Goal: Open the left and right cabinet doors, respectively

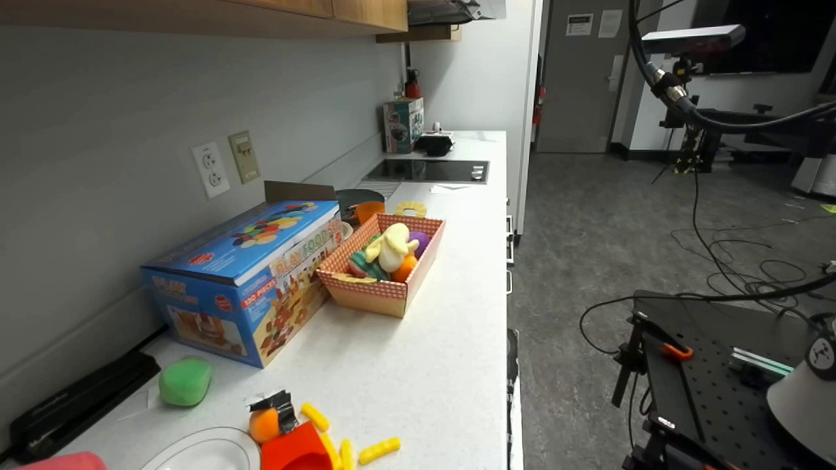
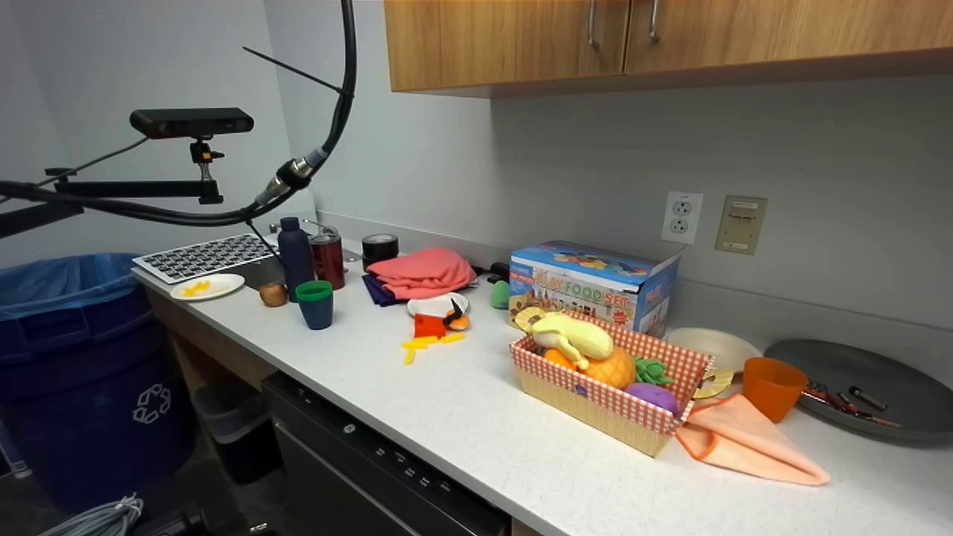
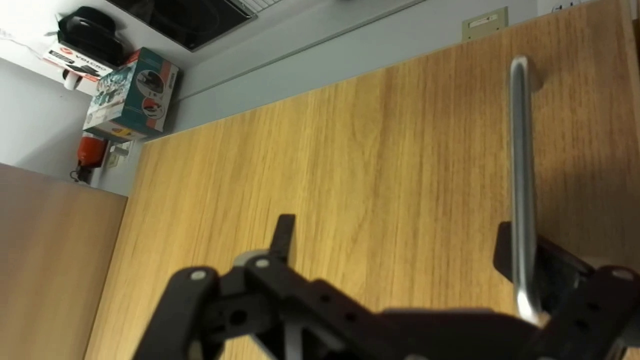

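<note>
A black two-fingered gripper (image 3: 395, 235) is standing wide, holding nothing, one finger (image 3: 555, 275) reaching behind the silver metal handle (image 3: 522, 165) of the right light-brown wooden cabinet door (image 3: 350, 175); that and the matching left door (image 2: 506, 41) are hanging closed above the white counter (image 2: 461, 387).

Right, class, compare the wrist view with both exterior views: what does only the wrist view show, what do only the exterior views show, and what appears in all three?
Only the wrist view: the pincer, open, one finger partly hidden by a metal handle.

Only the exterior views: the play food box, the checked basket and the orange cup, each in both exterior views.

All three: the wooden cabinet and the beige wall plate. Cabinet handles also show, cut off at the top, in an exterior view.
</note>
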Controlling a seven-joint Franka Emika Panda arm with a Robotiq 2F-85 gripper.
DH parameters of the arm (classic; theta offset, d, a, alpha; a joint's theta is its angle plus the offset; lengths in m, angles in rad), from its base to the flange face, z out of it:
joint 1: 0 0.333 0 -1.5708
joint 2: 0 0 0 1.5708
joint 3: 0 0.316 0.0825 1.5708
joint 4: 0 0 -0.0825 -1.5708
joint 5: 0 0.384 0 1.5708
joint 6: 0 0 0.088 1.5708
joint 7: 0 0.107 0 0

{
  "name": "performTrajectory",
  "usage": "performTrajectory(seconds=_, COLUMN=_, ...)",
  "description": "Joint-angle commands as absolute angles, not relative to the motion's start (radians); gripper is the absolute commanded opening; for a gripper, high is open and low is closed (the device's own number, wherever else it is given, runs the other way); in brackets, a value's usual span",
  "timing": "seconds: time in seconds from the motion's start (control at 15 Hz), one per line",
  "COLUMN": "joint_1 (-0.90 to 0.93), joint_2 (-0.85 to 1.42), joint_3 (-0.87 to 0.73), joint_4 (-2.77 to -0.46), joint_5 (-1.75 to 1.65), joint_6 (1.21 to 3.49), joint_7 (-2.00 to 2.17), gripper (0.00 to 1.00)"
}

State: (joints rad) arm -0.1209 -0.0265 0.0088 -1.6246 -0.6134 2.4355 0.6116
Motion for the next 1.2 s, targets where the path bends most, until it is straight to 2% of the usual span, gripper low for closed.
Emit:
performTrajectory(seconds=0.0, joint_1=-0.146, joint_2=-0.110, joint_3=-0.053, joint_4=-1.681, joint_5=-0.686, joint_6=2.408, joint_7=0.612, gripper=1.00)
performTrajectory(seconds=0.73, joint_1=-0.204, joint_2=-0.347, joint_3=-0.038, joint_4=-1.863, joint_5=-0.660, joint_6=2.252, joint_7=0.661, gripper=1.00)
performTrajectory(seconds=1.13, joint_1=-0.257, joint_2=-0.448, joint_3=-0.046, joint_4=-1.969, joint_5=-0.584, joint_6=2.273, joint_7=0.671, gripper=1.00)
